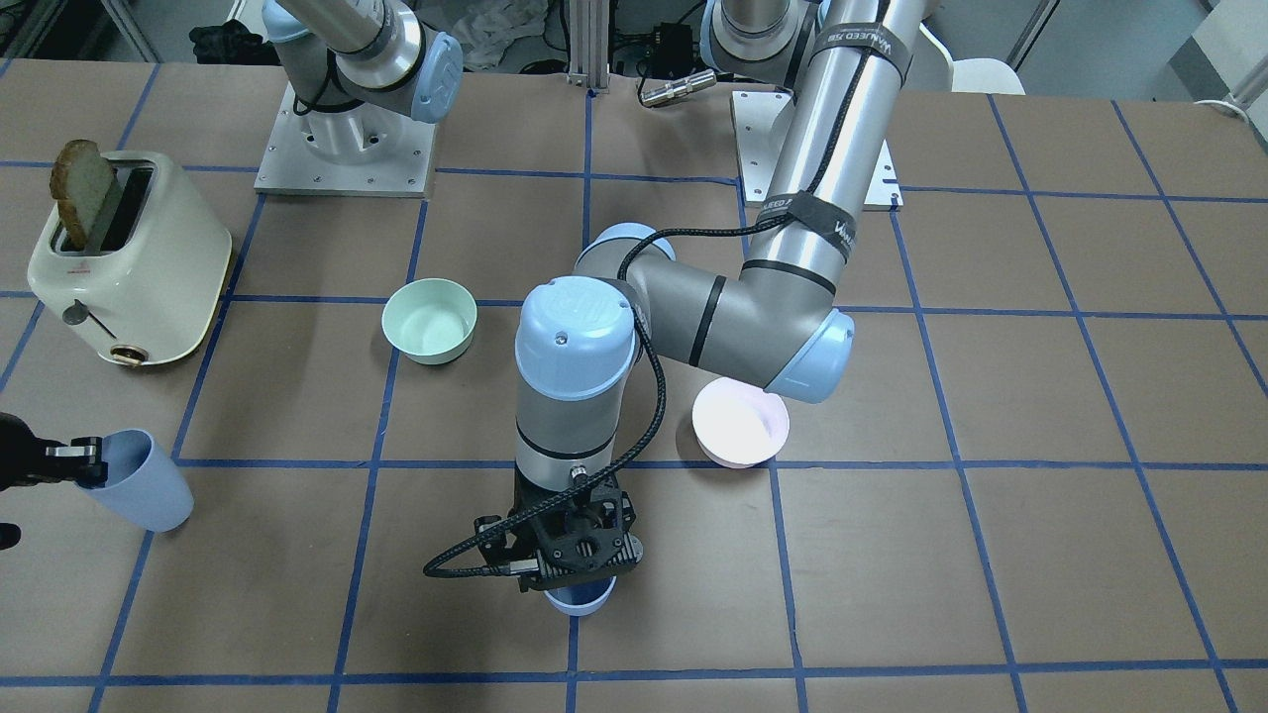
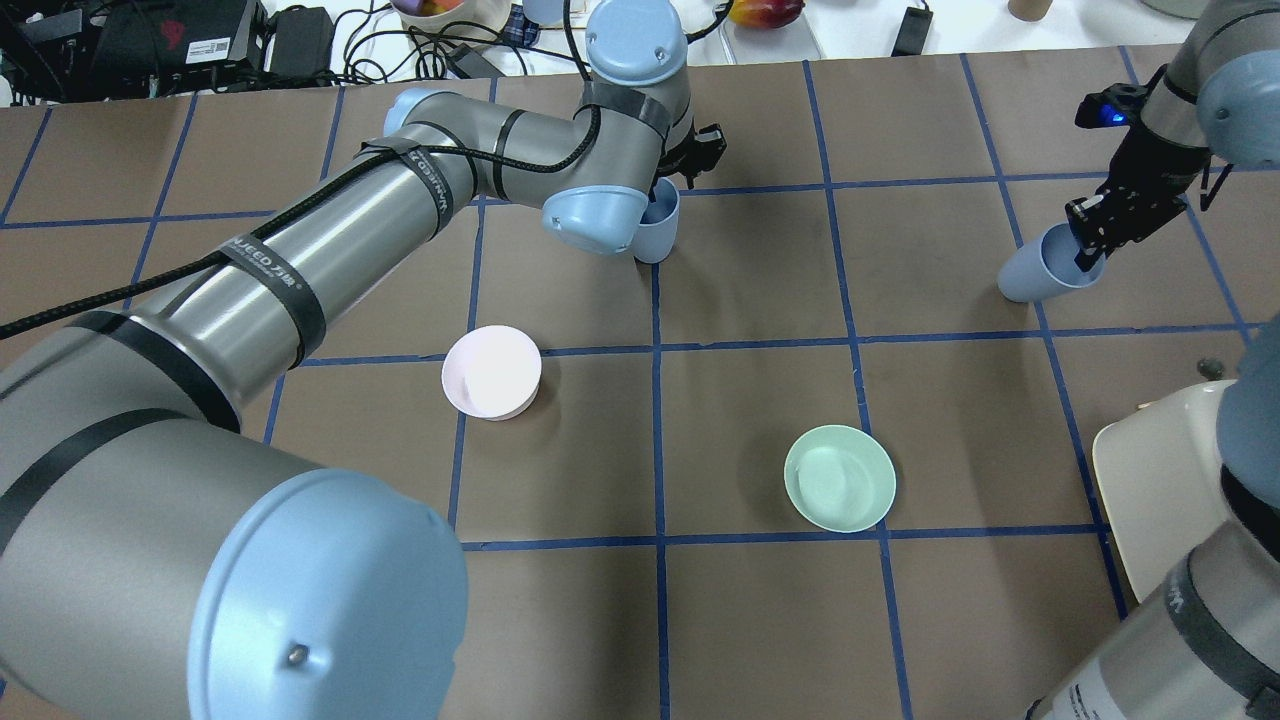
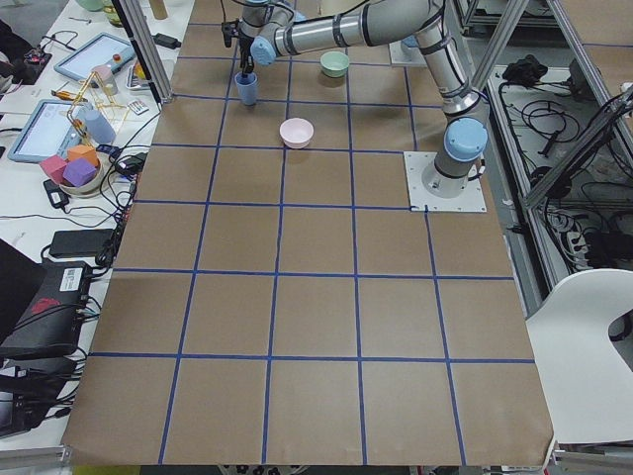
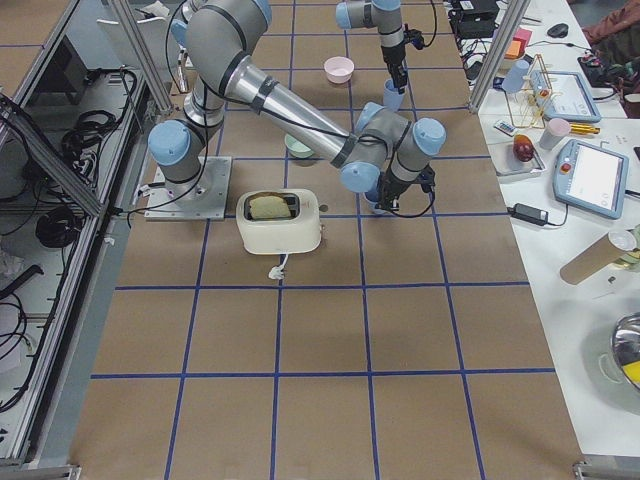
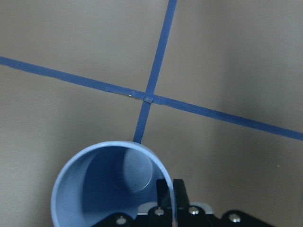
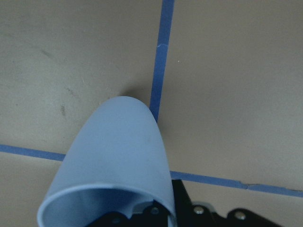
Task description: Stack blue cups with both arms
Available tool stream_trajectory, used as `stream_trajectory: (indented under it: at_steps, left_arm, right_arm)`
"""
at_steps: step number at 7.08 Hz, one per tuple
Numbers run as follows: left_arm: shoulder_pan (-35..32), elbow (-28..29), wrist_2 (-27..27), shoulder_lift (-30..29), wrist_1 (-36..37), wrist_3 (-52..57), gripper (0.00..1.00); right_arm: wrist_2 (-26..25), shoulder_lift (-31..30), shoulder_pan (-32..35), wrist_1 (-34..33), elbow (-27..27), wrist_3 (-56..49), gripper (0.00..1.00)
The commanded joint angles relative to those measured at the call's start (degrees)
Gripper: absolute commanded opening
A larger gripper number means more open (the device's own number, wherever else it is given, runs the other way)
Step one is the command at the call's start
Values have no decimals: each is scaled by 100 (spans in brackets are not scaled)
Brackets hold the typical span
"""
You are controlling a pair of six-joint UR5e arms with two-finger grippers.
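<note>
My left hand (image 2: pixel 668 187) is pinching the rim of an upright blue cup (image 2: pixel 657 232) beside a tape crossing (image 5: pixel 147 98) on the tabletop (image 2: pixel 760 420). My right hand (image 2: pixel 1090 240) is holding the other blue cup (image 2: pixel 1028 273) by its rim, tilted, well apart.

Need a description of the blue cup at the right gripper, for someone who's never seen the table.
Find the cream toaster holding a bread slice. Just beyond it, towards the operators' side, is a pale blue cup pinched at the rim by the right gripper. It leans over, whereas the other blue cup stands upright.
</note>
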Motion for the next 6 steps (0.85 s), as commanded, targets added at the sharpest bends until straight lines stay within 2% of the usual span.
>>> stream_trajectory:
  at_steps: [1, 2, 3, 4, 5, 6]
  left_arm:
    - [221, 258, -43, 536, -1362, 48, 100]
    - [509, 346, -105, 974, -2765, 222, 100]
    - [704, 339, -44, 1370, -3666, 520, 100]
    - [862, 286, -18, 1827, -4580, 1401, 100]
    - [1012, 207, -17, 2275, -5294, 2132, 100]
    - [1065, 41, -17, 2741, -5458, 2227, 100]
  right_arm:
    - [20, -228, 51, 1051, -418, 264, 0]
    - [125, -378, 103, 1658, -542, 858, 0]
    - [474, -501, 348, 1804, -622, 1316, 0]
    - [521, -564, 820, 1814, -710, 2173, 0]
    - [591, -547, 1451, 1823, -963, 3243, 0]
    - [792, -520, 1927, 1849, -1227, 4255, 0]
